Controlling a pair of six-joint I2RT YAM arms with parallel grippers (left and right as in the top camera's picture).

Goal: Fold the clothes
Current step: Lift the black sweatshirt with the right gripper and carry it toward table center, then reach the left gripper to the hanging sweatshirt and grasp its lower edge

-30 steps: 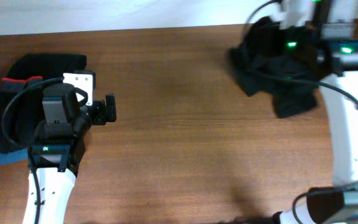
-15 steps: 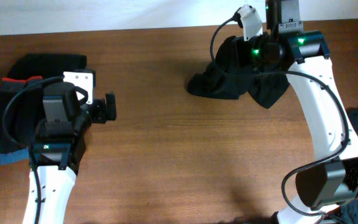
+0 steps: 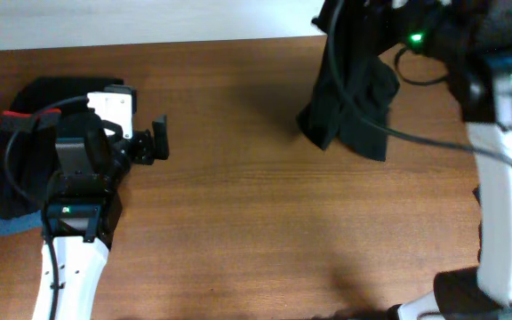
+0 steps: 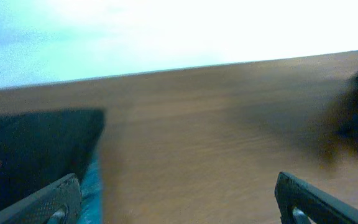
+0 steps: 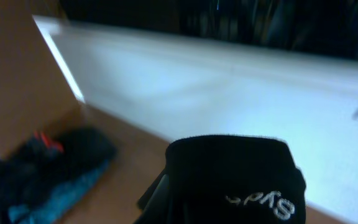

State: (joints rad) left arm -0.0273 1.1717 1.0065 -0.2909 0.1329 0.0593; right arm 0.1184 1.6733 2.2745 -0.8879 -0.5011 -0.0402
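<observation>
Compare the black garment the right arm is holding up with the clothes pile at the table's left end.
The black garment hangs bunched, lifted off the table; the clothes pile lies flat on it, partly under the left arm. The garment is plain black with white lettering; the pile also shows red and blue pieces. Both are soft, mostly black fabric.

Black garment (image 3: pixel 352 93) — top cropped (overhead)
</observation>
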